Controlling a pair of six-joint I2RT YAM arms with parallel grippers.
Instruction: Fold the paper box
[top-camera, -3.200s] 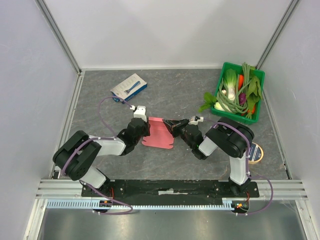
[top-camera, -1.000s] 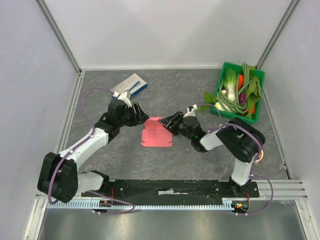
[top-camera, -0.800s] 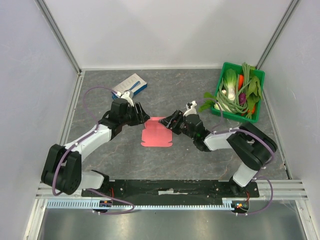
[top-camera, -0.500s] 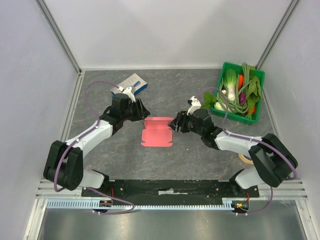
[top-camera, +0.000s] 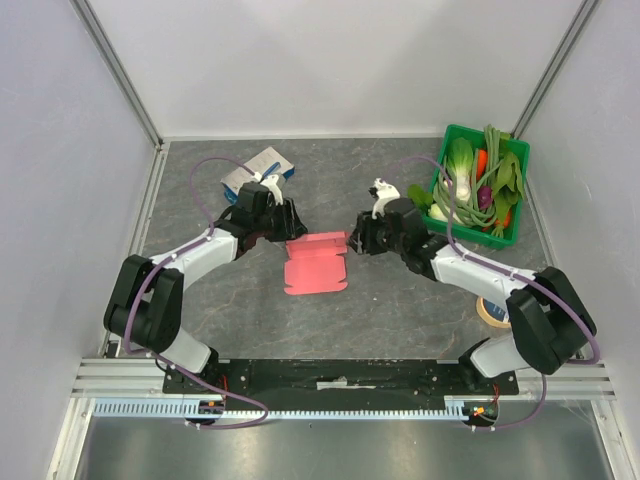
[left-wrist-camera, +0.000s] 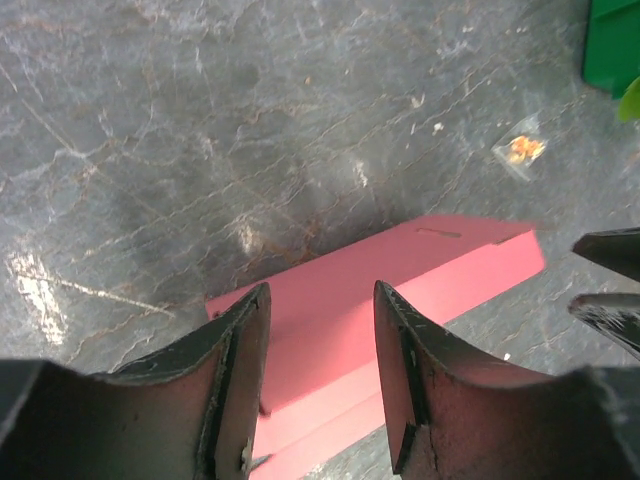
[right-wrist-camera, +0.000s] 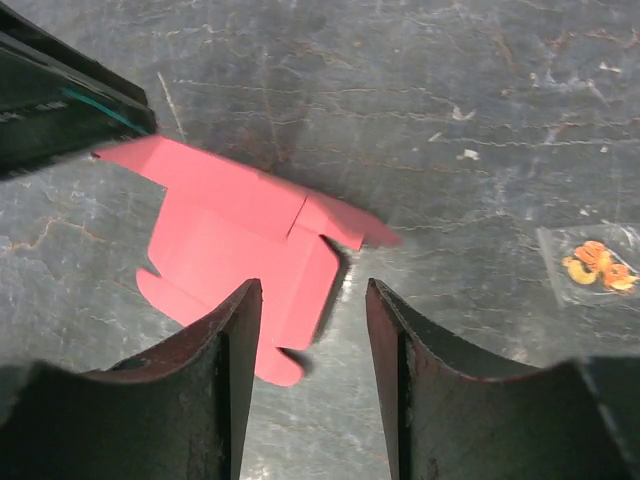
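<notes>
The pink-red paper box (top-camera: 315, 264) sits partly folded on the grey table, its back wall raised, between my two grippers. My left gripper (top-camera: 291, 229) hovers at its far left corner, open, with the pink sheet (left-wrist-camera: 420, 265) showing below and beyond the bare fingers (left-wrist-camera: 240, 370). My right gripper (top-camera: 353, 243) is at the box's far right corner, also open and holding nothing. In the right wrist view the box (right-wrist-camera: 225, 235) lies ahead of the gripper (right-wrist-camera: 311, 287), and one side flap (right-wrist-camera: 350, 226) is lifted slightly and casts a shadow.
A white-and-blue box (top-camera: 256, 172) lies behind the left gripper. A green basket (top-camera: 452, 137) of vegetables stands at the back right. A tape roll (top-camera: 489, 312) sits near the right arm. A small clear packet (right-wrist-camera: 594, 262) lies on the table right of the box.
Both arms have risen a little over the table. The left gripper has shifted slightly farther out and the right gripper slightly right. The pink box has barely moved.
</notes>
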